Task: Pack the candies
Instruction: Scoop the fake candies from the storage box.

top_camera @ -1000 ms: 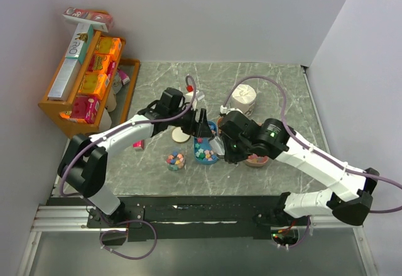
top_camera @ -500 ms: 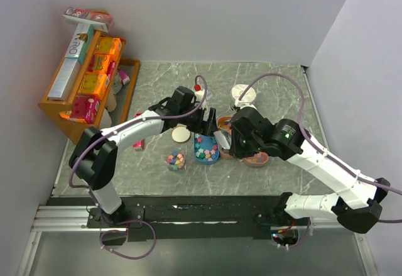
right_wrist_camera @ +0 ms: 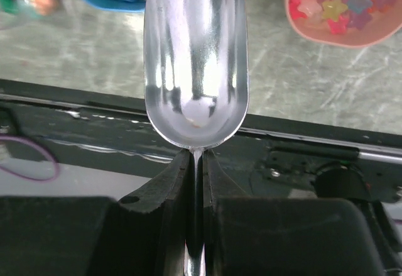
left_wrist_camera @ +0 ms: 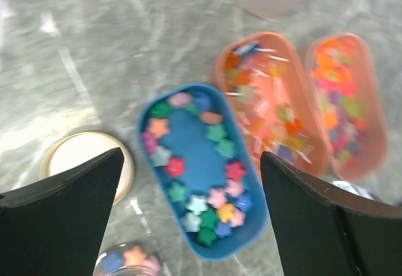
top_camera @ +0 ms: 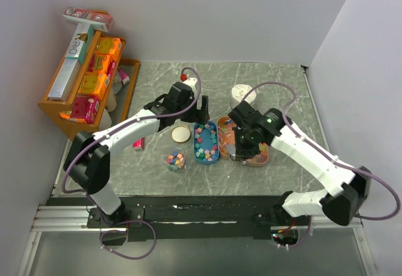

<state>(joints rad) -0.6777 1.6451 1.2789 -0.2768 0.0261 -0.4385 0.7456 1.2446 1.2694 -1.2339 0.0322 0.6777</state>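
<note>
Candies point(left_wrist_camera: 217, 197) sit in a tray point(left_wrist_camera: 188, 143) under the released left gripper point(left_wrist_camera: 191, 155); right gripper point(right_wrist_camera: 196, 163) grasps spoon point(right_wrist_camera: 196, 56).

Your top external camera sits above and behind the arm bases, well back, looking down on the whole table point(top_camera: 282, 81), with the bases at 6 o'clock and the back wall at 12. Your left wrist camera looks steeply down from close range on the blue tray point(left_wrist_camera: 191, 144) of candies point(left_wrist_camera: 196, 204), with two orange trays point(left_wrist_camera: 219, 68) toward 2 o'clock. Your right wrist camera, nearer still, looks along the spoon point(right_wrist_camera: 195, 56) over the front rail point(right_wrist_camera: 301, 144). It catches the blue tray at 11 o'clock and an orange tray at 1, so all three views share those trays.
</note>
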